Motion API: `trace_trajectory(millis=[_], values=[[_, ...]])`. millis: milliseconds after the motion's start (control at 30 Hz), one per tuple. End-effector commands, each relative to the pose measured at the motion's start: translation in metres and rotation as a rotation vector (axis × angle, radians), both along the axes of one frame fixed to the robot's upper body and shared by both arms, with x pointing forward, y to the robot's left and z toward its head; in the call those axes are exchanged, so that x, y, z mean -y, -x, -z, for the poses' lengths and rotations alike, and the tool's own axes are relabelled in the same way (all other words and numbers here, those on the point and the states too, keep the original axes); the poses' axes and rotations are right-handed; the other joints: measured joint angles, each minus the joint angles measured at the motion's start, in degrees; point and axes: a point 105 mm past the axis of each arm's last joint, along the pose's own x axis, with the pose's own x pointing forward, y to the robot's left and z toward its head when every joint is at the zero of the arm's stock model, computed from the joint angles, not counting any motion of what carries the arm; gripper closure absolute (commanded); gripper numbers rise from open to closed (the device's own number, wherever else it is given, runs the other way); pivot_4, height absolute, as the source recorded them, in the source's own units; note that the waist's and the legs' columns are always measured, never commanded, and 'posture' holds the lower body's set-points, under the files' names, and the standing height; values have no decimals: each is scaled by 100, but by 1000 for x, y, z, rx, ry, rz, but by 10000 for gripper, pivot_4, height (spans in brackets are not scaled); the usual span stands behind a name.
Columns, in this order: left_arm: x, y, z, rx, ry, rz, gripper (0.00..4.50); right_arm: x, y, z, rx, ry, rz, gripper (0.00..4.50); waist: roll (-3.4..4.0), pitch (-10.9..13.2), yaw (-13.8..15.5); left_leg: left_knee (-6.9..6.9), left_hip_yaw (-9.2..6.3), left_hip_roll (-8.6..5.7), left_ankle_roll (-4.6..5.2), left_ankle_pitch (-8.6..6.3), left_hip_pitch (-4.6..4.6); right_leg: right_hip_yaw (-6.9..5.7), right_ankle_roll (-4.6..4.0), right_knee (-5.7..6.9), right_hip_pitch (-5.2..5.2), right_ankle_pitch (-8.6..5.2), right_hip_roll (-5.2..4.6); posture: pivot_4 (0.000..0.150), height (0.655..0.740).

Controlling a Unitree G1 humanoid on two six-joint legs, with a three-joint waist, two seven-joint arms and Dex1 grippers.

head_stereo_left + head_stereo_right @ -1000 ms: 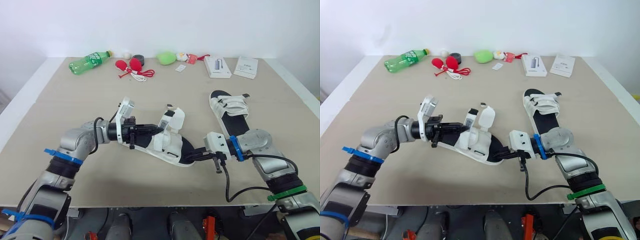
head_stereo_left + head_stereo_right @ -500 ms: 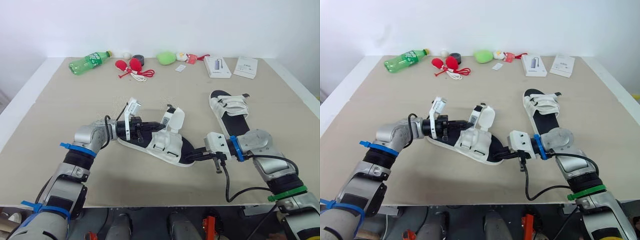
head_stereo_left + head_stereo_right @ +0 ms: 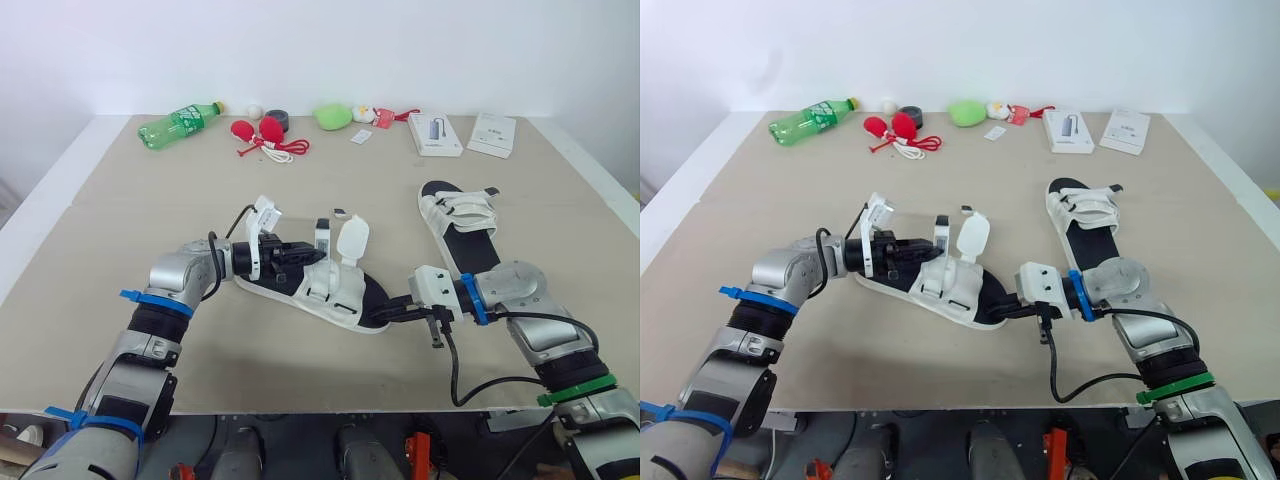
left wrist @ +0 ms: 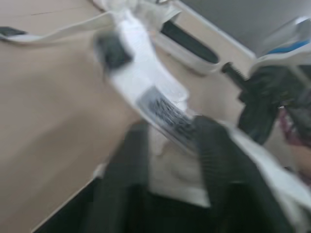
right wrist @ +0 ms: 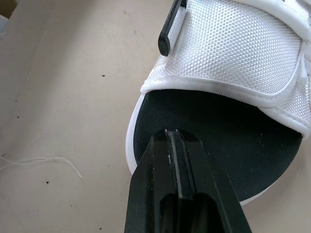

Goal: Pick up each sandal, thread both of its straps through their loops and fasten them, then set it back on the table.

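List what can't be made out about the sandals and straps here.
- Left wrist view: the strap is blurred; its loop cannot be found.
- Head views: the near sandal's loops are too small to tell threaded from loose.
- Right wrist view: the right gripper covers the footbed under its tips; contact is unclear.
- Head views: the far sandal's near end is hidden behind the right arm.

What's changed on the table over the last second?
The left gripper drew in closer along the near sandal and began opening beside a strap, which now stands upright, apart from the wider flap. The right gripper stayed shut on that sandal's black sole, and the far sandal did not move.
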Motion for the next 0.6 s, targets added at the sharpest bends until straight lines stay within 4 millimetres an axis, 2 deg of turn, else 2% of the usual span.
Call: trace_trajectory(millis=[33,67,100,133,200,267,333,467,600], values=[[-6,-3,-10,99,-33,-7,12876,6,0,10,-26,49,15,45000,0,0,0,0,0,0,0,0,-1,0,0,0,0,0,0,1500,7400],[-8,-3,-11,120,-45,-8,7078,6,0,10,-26,49,15,45000,0,0,1,-1,0,0,0,0,-1,0,0,-1,0,0,0,1500,7400],[-10,-5,-13,149,-56,-11,3345,6,0,10,-26,50,15,45000,0,0,1,-1,0,0,0,0,-1,0,0,-1,-1,0,0,1500,7400],[-12,-8,-22,206,-55,-10,1537,6,0,10,-25,50,15,45000,0,0,0,-1,0,0,0,0,-1,0,0,-1,-1,0,0,1500,7400],[-12,-9,-43,285,-23,23,1537,6,0,10,-24,50,15,45000,0,0,1,-1,0,0,0,0,-1,0,-1,-1,-1,0,0,1500,7400],[-3,0,-58,304,32,102,1537,6,0,10,-23,50,15,45000,-1,1,4,-1,0,0,-1,0,-2,0,0,-1,-1,0,0,1500,7400],[5,5,-64,292,58,156,1537,6,0,10,-22,48,14,45000,-1,1,3,0,0,-1,-1,0,-2,0,1,-2,0,0,-1,1500,7400],[13,3,-52,272,14,197,1537,5,0,10,-36,36,20,45000,0,0,0,-1,1,-1,-1,0,-1,0,1,-3,1,0,-1,1500,7400],[10,-12,-34,202,-41,173,1537,5,-1,8,-20,33,29,45000,-1,1,-3,1,1,-2,-1,0,-2,0,2,-3,-1,1,0,1500,7400]])
